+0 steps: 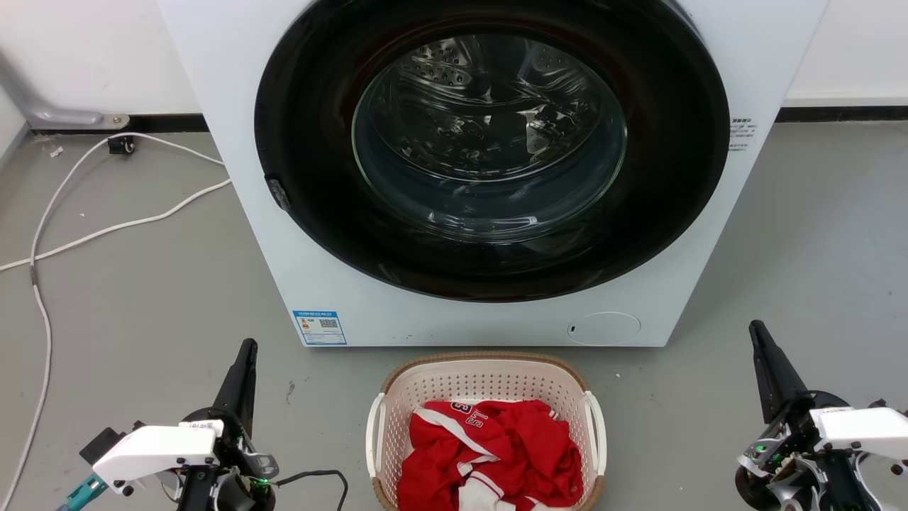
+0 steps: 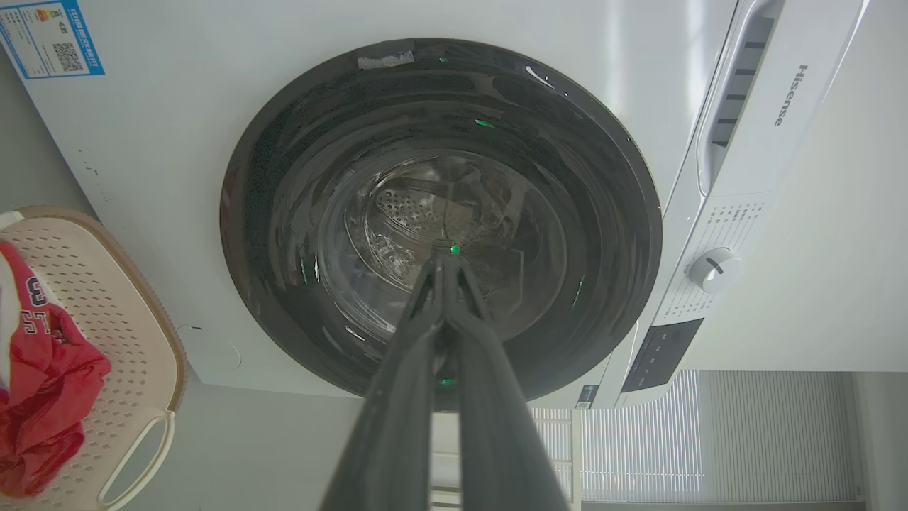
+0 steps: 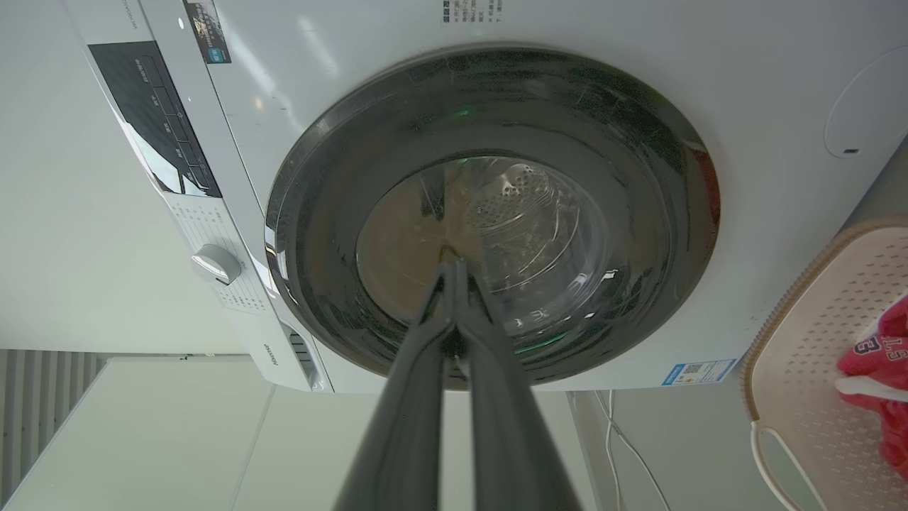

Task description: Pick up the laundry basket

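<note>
Squarely between the two arms, the laundry basket is sitting on the grey floor, just in front of the washing machine. A red garment is lying heaped inside it. One white handle is facing the left tool and the other handle is facing the right tool. Both tools are standing well apart from the basket, each with its fingers pressed together on nothing and pointing toward the machine's round door.

Judging from this, the grasp is not yet begun. Closed fingers are going to slide off a handle rather than hook it, so each tool is needing to open first. The handles are looking thin and smooth, so a shallow hold may be slipping under load. If one arm is rising ahead of the other, the basket is likely tipping and spilling the garment. The machine's front is standing close behind, so a forward swing may be knocking the rim against it.

The maker's name "Hisense" is showing on the drawer front. A blue label with a square code is sticking at the lower corner, its text too small to read. White numerals are showing on the garment, a 3 among them.
</note>
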Tool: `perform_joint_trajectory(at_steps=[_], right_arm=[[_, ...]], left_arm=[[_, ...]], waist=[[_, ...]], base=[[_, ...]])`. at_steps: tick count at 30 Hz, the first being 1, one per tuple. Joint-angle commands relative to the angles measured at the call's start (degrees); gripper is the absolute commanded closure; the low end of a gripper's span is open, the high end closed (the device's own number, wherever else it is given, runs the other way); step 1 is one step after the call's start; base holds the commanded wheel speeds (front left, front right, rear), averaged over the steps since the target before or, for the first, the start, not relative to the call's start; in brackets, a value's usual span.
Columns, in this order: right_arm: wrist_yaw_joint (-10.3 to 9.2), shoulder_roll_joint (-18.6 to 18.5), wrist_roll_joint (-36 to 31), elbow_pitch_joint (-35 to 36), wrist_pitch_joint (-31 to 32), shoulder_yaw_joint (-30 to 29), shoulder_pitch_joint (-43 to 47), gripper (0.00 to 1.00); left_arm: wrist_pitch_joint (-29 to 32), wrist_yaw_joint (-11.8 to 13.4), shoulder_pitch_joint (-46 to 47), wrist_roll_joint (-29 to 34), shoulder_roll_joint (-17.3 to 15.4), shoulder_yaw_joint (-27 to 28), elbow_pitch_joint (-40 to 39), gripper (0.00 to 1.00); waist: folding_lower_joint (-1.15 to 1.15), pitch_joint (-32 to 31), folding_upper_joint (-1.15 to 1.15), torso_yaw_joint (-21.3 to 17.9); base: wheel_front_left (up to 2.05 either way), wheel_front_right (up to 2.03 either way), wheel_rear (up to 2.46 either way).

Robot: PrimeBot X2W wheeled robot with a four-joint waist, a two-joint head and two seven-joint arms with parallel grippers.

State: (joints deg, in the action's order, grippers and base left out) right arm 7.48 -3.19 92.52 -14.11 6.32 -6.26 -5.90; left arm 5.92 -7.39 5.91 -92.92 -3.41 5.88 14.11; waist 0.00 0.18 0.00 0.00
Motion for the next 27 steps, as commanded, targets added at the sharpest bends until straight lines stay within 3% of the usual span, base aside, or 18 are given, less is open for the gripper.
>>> perform_joint_trajectory(at_steps=[1,27], right_arm=[[0.02,0.2,-0.3,-0.1,0.1,-0.1,-0.7,1.00],[0.02,0.3,-0.3,-0.1,0.2,-0.2,-0.8,1.00]], left_arm=[[0.2,-0.2,0.6,0.4,0.0,0.2,0.1,1.00],[0.4,-0.2,0.7,0.5,0.2,0.4,0.1,1.00]], waist=[[0.00,0.0,0.00,0.0],[0.00,0.0,0.00,0.0]], base=[[0.00,0.00,0.00],[0.00,0.00,0.00]])
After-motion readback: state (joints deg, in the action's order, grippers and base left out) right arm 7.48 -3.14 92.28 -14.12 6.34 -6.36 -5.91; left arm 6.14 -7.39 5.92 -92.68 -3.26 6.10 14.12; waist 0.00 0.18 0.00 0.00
